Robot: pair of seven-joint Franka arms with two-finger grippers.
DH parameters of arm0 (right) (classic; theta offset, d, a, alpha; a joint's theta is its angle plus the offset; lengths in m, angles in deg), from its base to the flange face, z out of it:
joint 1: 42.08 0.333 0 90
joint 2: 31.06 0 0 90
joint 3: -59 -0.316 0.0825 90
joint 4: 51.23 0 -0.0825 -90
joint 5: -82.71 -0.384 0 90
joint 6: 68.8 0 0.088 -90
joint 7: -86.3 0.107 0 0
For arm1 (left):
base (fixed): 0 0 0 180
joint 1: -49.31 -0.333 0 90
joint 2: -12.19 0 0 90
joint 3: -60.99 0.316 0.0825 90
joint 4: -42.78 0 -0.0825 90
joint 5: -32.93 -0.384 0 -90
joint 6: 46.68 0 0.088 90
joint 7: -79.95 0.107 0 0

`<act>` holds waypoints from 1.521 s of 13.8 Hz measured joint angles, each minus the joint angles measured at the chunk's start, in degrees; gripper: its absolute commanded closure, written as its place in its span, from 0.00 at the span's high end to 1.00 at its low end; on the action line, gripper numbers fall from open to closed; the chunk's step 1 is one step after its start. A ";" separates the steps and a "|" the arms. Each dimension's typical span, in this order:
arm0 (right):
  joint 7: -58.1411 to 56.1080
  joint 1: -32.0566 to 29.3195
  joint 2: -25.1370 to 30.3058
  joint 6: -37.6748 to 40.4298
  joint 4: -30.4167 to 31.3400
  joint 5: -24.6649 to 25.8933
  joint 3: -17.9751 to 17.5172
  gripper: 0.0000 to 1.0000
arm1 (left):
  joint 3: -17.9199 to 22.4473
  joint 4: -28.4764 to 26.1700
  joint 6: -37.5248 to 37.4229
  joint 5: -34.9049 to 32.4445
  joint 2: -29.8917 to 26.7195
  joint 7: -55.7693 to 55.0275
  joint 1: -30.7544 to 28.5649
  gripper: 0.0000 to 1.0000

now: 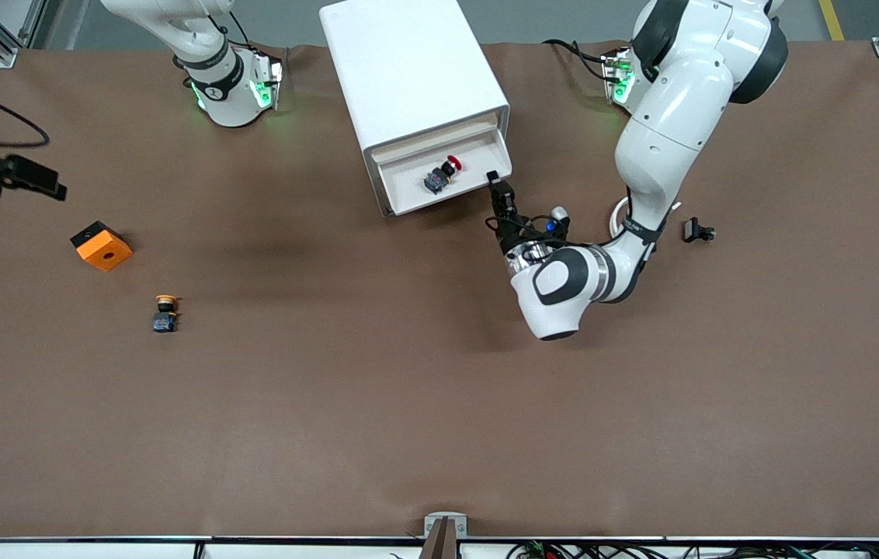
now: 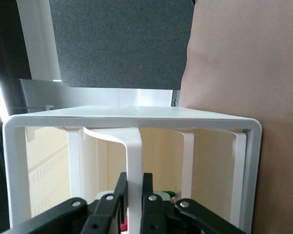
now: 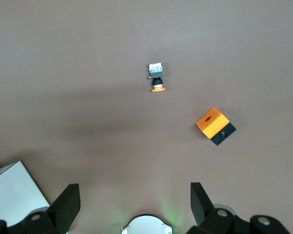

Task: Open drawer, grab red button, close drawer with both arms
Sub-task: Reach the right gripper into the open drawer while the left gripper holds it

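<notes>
The white cabinet (image 1: 408, 70) stands at the robots' side of the table, and one of its drawers is pulled out toward the front camera. The red-capped button (image 1: 442, 175) lies on its side in the drawer. My left gripper (image 1: 495, 180) is at the drawer's front corner toward the left arm's end. In the left wrist view this gripper (image 2: 134, 190) is shut on a thin white lip of the drawer (image 2: 134, 156). My right gripper (image 1: 16, 175) hangs open over the right arm's end of the table, and it (image 3: 133, 187) holds nothing.
An orange square box (image 1: 102, 245) (image 3: 215, 126) and a yellow-capped button (image 1: 165, 313) (image 3: 157, 78) lie on the brown table toward the right arm's end. A small black part (image 1: 697, 230) lies toward the left arm's end, beside the left arm's forearm.
</notes>
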 measured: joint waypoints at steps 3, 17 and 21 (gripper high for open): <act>-0.04 0.05 -1.56 0.13 -0.58 0.04 0.01 1.00 | 0.00 0.55 0.18 0.08 0.37 -0.04 -0.89 0.00; 41.85 22.61 -2.01 -1.32 -0.98 -5.99 -0.84 1.00 | 0.00 4.49 0.97 0.27 1.82 -2.94 -5.99 0.04; 57.88 32.86 -3.05 -6.74 -0.60 -6.63 -0.86 1.00 | 0.00 5.07 0.95 0.33 1.84 -3.28 -6.38 0.22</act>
